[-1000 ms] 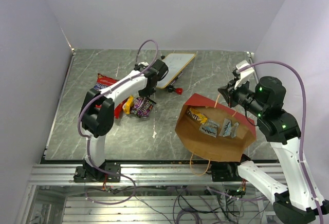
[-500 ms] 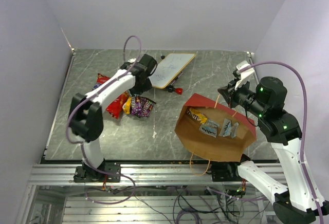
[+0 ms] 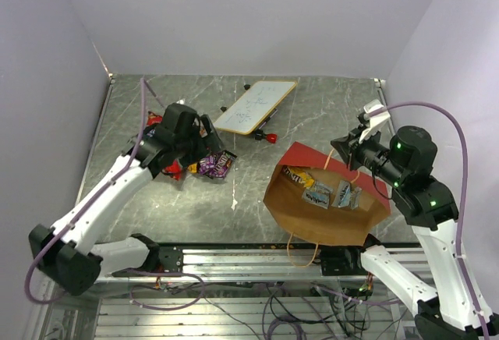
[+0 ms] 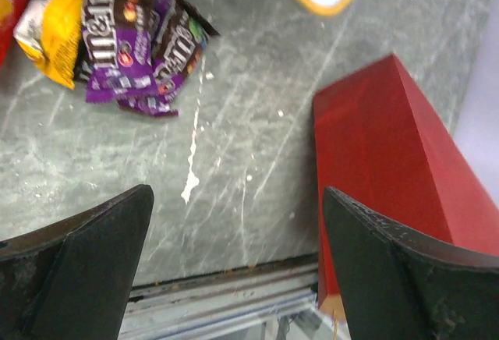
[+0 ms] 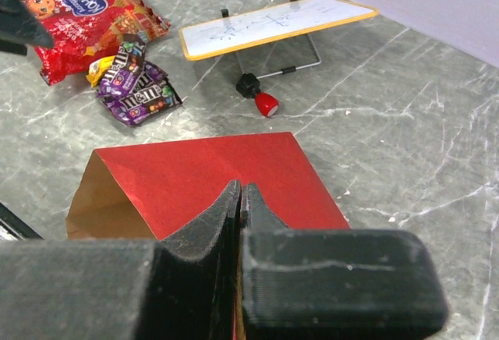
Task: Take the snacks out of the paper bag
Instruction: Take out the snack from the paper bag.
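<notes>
The paper bag (image 3: 323, 224) lies on its side at the right, red outside, brown inside, mouth facing the camera. Inside it lie a yellow packet (image 3: 299, 175) and two light blue packets (image 3: 318, 195). My right gripper (image 3: 344, 144) is shut on the bag's string handle. At the left, the red chip bag (image 5: 86, 20), a yellow packet (image 4: 54, 20) and purple and brown packets (image 4: 144, 51) lie in a pile on the table. My left gripper (image 3: 207, 139) hangs open well above the table, and nothing sits between its fingers (image 4: 86, 270).
A white board (image 3: 253, 106) with scribbles stands at the back centre on a wire stand. A small red-and-black marker (image 3: 267, 136) lies just in front of it. The metal rail of the table's near edge (image 3: 234, 258) runs below the bag.
The left gripper has opened and its arm has swung back to the left and toward the near edge. The right gripper and the paper bag have barely moved.
</notes>
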Controlling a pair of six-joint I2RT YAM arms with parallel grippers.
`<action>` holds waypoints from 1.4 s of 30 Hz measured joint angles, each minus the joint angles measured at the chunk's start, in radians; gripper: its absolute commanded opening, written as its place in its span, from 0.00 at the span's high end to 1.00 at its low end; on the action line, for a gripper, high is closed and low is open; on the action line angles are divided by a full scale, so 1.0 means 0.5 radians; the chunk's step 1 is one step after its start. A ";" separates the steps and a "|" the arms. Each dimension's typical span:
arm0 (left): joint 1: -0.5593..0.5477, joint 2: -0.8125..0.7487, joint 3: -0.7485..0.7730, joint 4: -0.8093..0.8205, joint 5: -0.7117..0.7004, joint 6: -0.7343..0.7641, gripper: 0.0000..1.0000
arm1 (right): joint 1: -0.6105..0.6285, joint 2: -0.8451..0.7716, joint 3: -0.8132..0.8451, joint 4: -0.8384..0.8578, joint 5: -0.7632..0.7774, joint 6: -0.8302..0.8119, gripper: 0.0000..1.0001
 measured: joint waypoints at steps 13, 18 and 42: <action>-0.176 -0.544 -0.520 0.735 0.711 -0.100 0.06 | 0.000 0.115 -0.014 0.048 -0.034 0.049 1.00; -0.755 -0.326 -0.162 0.845 0.491 0.095 0.06 | 0.000 0.146 0.002 0.056 -0.047 0.047 1.00; -1.752 0.961 0.107 1.529 -0.597 1.342 0.22 | 0.000 0.343 0.219 0.053 -0.220 0.022 1.00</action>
